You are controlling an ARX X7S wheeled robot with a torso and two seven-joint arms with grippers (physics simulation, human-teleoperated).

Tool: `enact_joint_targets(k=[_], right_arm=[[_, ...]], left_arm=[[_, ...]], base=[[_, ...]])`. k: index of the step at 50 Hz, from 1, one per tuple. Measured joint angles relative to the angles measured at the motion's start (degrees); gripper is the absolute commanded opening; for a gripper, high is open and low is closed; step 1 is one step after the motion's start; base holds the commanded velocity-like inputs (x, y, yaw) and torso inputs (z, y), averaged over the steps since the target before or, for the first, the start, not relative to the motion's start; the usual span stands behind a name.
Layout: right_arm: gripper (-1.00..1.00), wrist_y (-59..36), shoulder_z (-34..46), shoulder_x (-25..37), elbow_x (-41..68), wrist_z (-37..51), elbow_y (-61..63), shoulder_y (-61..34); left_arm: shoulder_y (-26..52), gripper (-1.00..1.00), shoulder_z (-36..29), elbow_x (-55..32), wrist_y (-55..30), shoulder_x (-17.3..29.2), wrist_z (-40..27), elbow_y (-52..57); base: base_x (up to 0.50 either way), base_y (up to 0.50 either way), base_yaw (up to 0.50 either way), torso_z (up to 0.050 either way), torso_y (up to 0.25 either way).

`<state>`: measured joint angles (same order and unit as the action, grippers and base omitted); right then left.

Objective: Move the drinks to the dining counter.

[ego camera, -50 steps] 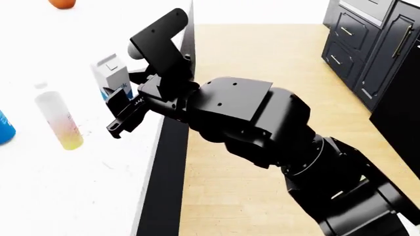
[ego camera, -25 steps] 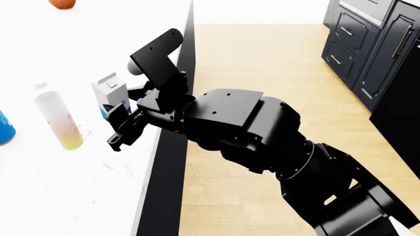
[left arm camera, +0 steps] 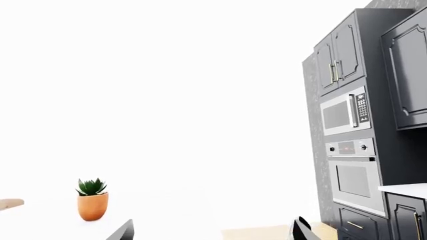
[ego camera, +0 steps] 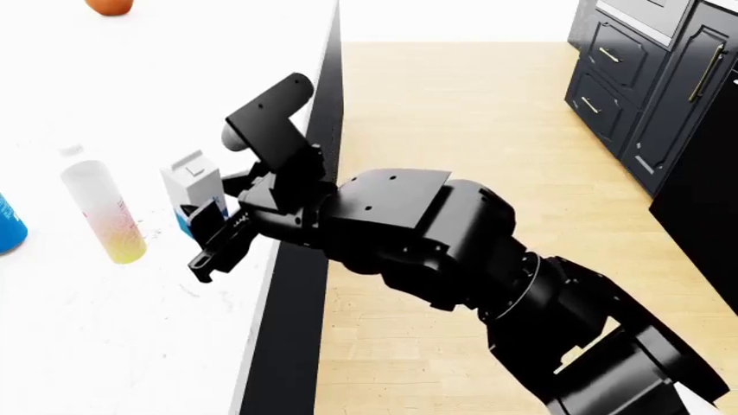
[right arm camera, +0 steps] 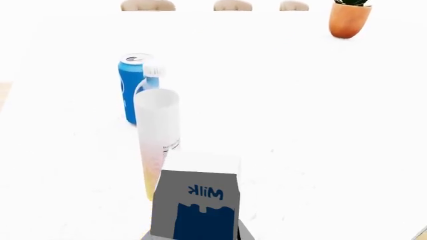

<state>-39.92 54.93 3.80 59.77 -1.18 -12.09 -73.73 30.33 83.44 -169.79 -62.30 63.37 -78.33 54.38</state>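
Observation:
My right gripper (ego camera: 214,232) is shut on the white-and-blue Milk carton (ego camera: 193,180) and holds it upright near the black-edged side of the white dining counter (ego camera: 116,346). I cannot tell whether the carton touches the top. In the right wrist view the carton (right arm camera: 195,202) sits between the jaws. The white bottle with the pink-to-yellow label (ego camera: 104,212) stands to the carton's left, and the blue cola can (ego camera: 7,226) stands beyond it at the frame edge. Both show behind the carton in the right wrist view, the bottle (right arm camera: 157,135) and the can (right arm camera: 132,90). My left gripper (left arm camera: 212,235) is open, empty and aimed at the room.
A potted plant in an orange pot stands at the counter's far end, with chair backs (right arm camera: 148,5) behind it. Wood floor (ego camera: 461,112) runs to the right, with dark cabinets (ego camera: 658,78) beyond. A microwave and oven (left arm camera: 343,112) sit in a dark wall unit.
My right gripper has carried the milk carton down and nearer along the counter's edge, closer to the bottle. The bottle and the can have not moved.

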Motion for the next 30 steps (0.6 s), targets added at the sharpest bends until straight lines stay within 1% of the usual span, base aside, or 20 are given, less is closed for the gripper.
enact_joint_targets(k=[20, 21, 30], right_arm=[[-1.0, 0.0, 1.6, 0.1, 0.7, -0.1, -0.3, -0.3], [1.0, 0.0, 1.7, 0.1, 0.7, -0.1, -0.3, -0.3], [1.0, 0.3, 1.3, 0.1, 0.3, -0.1, 0.0, -0.9]], left_arm=[[-0.9, 1.0, 0.6, 0.7, 0.1, -0.2, 0.9, 0.2], [-1.0, 1.0, 0.7, 0.7, 0.0, -0.3, 1.0, 0.2], [-1.5, 1.0, 1.4, 0.6, -0.2, -0.5, 1.1, 0.1]], base=[[0.0, 0.0, 0.0, 0.0, 0.002], [0.0, 0.0, 0.0, 0.0, 0.0], [0.0, 0.0, 0.0, 0.0, 0.0]])
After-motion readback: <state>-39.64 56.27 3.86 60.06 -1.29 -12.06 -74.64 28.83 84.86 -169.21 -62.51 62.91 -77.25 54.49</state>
